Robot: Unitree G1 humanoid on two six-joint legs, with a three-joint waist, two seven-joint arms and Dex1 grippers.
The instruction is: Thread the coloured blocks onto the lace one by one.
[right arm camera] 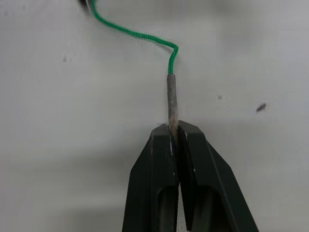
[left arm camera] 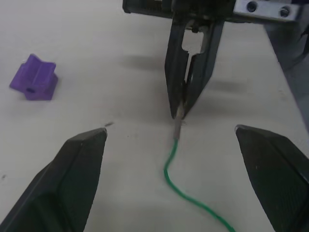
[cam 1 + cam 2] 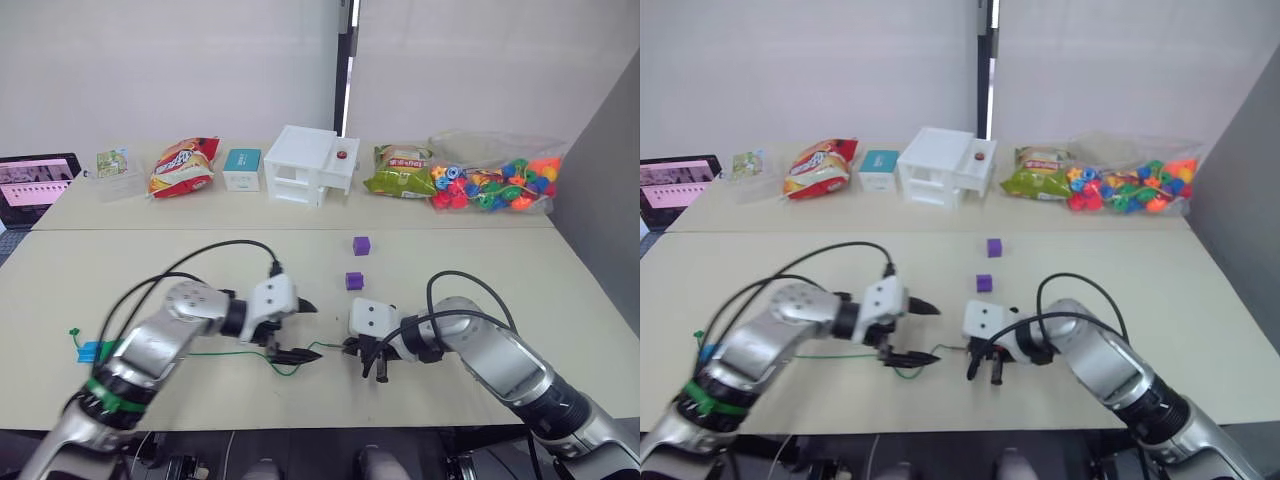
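Note:
The lace (image 3: pixel 222 352) is a thin green cord lying across the near part of the table. My right gripper (image 1: pixel 174 128) is shut on its stiff pale tip (image 1: pixel 171 96), low over the tabletop. My left gripper (image 3: pixel 308 332) is open just to the left of that tip, one finger on either side of the cord, touching nothing. Two purple blocks (image 3: pixel 354 280) (image 3: pixel 361 245) sit loose on the table beyond the grippers. One of them (image 2: pixel 34 78) shows in the left wrist view. A blue block (image 3: pixel 92 350) lies at the cord's far left end.
Along the back of the table stand a tablet (image 3: pixel 35 180), a red snack bag (image 3: pixel 182 166), a small teal box (image 3: pixel 241 168), a white box (image 3: pixel 310 163), a green snack bag (image 3: pixel 398 171) and a clear bag of beads (image 3: pixel 495 183). Black cables (image 3: pixel 200 262) arch over both arms.

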